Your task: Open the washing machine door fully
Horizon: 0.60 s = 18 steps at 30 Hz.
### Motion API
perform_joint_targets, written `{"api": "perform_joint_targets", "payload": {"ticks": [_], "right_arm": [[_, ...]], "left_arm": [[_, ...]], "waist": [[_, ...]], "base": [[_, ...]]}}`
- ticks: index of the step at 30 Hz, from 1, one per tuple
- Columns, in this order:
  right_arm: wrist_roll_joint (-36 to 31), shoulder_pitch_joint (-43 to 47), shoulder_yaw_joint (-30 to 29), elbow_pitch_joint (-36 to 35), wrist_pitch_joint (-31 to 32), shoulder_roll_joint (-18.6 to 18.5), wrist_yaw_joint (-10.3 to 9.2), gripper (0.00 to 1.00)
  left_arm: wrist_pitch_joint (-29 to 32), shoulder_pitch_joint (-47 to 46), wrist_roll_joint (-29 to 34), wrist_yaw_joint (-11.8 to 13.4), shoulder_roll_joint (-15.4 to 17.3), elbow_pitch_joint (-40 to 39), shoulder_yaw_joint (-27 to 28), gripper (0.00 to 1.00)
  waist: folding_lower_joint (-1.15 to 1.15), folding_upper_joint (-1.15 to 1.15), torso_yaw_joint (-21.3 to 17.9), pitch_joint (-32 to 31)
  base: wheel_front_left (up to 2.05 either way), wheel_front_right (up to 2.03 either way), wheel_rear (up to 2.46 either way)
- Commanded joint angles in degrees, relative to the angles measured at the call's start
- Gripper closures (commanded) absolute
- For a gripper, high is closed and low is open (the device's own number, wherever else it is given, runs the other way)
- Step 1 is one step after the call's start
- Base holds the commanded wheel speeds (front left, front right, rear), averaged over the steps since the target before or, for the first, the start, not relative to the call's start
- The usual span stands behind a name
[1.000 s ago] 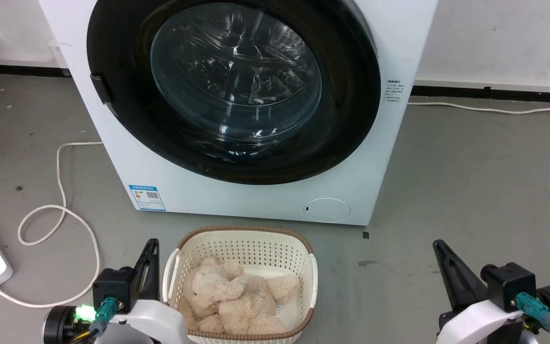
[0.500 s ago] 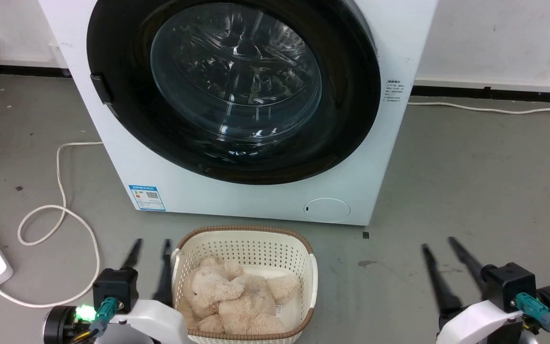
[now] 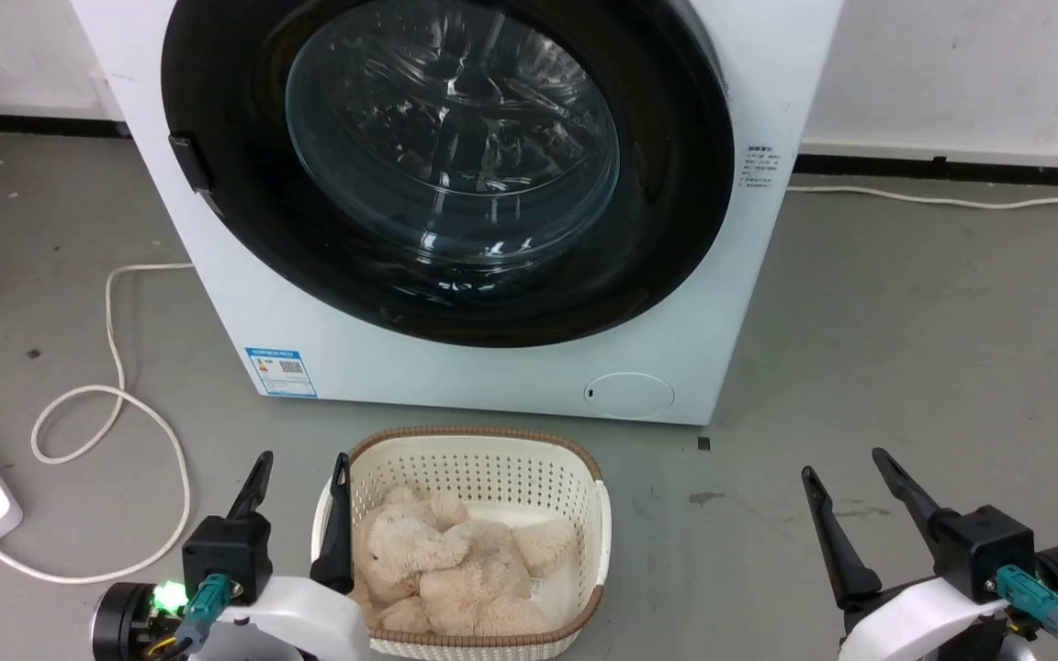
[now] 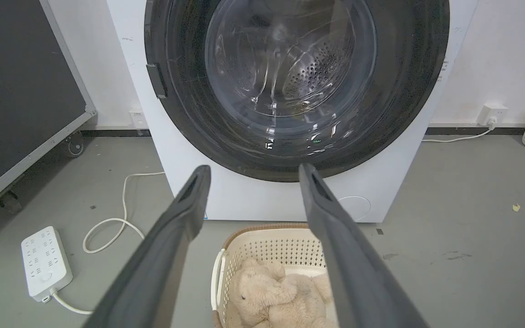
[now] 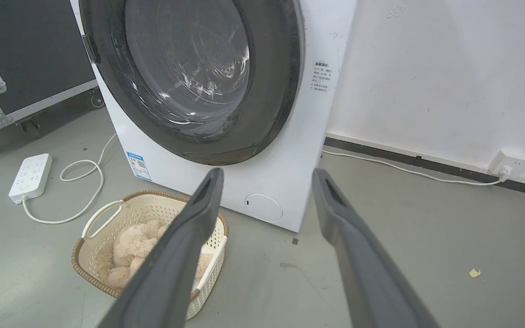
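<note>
Large round glossy black washing machine door [image 3: 446,165], clear glass centre: shut flush in the white front, dead ahead. Likely grip: small black tab [image 3: 187,161] on its left rim. Left gripper [image 3: 301,459] and right gripper [image 3: 843,464] both spread wide, empty, well short. Hook the tab, swing outward, clear the cream perforated basket [image 3: 598,514].

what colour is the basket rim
Brown, woven-looking, on a cream basket; head view shows it best.

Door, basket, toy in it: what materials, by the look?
The washing machine door: glossy black ring, likely plastic, with mirror-like reflections; bulging clear centre, likely glass, the drum shows through it. The basket: cream, matte, probably moulded plastic, with regular punched holes; its brown rim looks woven, fibre unclear. The toy: beige plush, fuzzy pile, soft slumped shape.
</note>
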Motion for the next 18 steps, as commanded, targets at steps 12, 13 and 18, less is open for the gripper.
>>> {"api": "perform_joint_targets", "payload": {"ticks": [12, 13, 18], "right_arm": [[-1.00, -1.66, 0.48, -1.08, -1.60, -1.73, -0.02, 0.00], [-0.97, -1.88, 0.47, -1.21, -1.63, -1.94, -0.02, 0.00], [-0.41, -3.42, 0.37, -1.93, -1.55, -3.36, -0.02, 1.00]], "left_arm": [[-2.05, -0.65, -1.41, 0.96, 0.00, -1.75, -1.46, 0.00], [-2.17, -0.75, -1.46, 0.99, 0.00, -1.86, -1.56, 0.00], [-2.77, -1.30, -1.77, 1.16, 0.00, -2.36, -2.08, 0.00]], "waist": [[0.00, 0.00, 0.33, 3.38], [0.00, 0.00, 0.35, 3.68], [0.00, 0.00, 0.48, 5.06]], "base": [[0.00, 0.00, 0.00], [0.00, 0.00, 0.00], [0.00, 0.00, 0.00]]}}
